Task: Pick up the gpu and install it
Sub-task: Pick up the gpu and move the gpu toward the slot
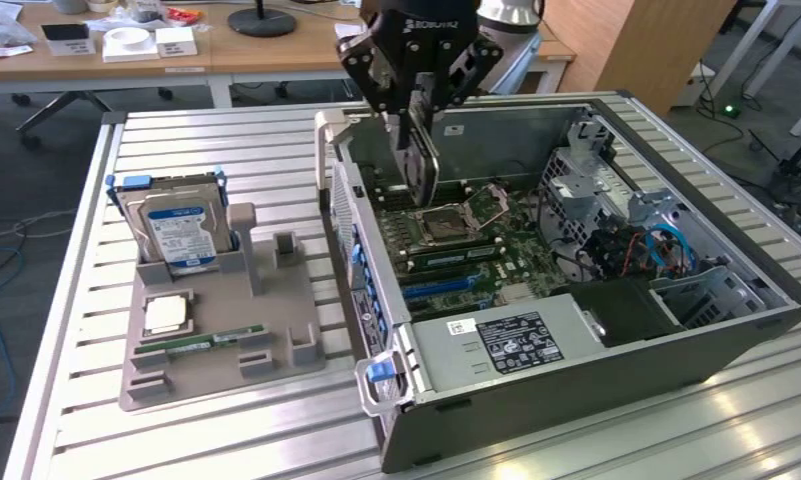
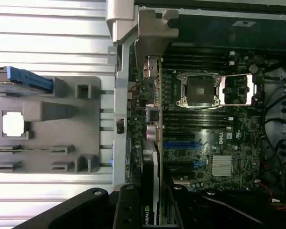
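Now pinches the gpu (image 1: 418, 175) between the narrow-set jaws of the gripper (image 1: 415, 108), card on edge, likely to point the contacts down at the motherboard (image 1: 487, 245). Hangs above the board, close alongside the case wall (image 1: 343, 215); has tight clearance there and freer room toward the drive cage (image 1: 587, 185) beyond.

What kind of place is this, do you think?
Probably a robotics lab in an office-like room: an open computer case lies on a slatted metal table, a claw holds a graphics card over it, and desks stand behind.
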`<state>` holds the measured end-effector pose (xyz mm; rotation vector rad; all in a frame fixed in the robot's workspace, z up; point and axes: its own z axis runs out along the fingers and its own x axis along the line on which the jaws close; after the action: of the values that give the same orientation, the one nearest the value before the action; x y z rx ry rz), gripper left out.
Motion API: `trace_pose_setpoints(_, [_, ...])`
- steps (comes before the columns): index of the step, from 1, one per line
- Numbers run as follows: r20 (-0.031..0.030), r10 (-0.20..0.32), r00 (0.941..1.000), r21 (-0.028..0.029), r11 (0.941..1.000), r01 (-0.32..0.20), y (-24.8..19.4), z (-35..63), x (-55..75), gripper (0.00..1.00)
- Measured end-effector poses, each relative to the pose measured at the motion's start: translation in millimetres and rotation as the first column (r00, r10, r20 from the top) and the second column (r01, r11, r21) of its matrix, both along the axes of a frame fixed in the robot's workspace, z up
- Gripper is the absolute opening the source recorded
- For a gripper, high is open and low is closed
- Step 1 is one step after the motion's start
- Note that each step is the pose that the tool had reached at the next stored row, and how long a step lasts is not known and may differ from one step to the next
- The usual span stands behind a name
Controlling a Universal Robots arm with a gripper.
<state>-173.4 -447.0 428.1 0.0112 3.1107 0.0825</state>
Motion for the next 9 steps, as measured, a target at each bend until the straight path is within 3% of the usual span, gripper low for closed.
trace_pose_setpoints(9, [-0.0001,0.000,1.0000,0.0037,1.0000,0.000,0.0,0.0,41.3,0.27])
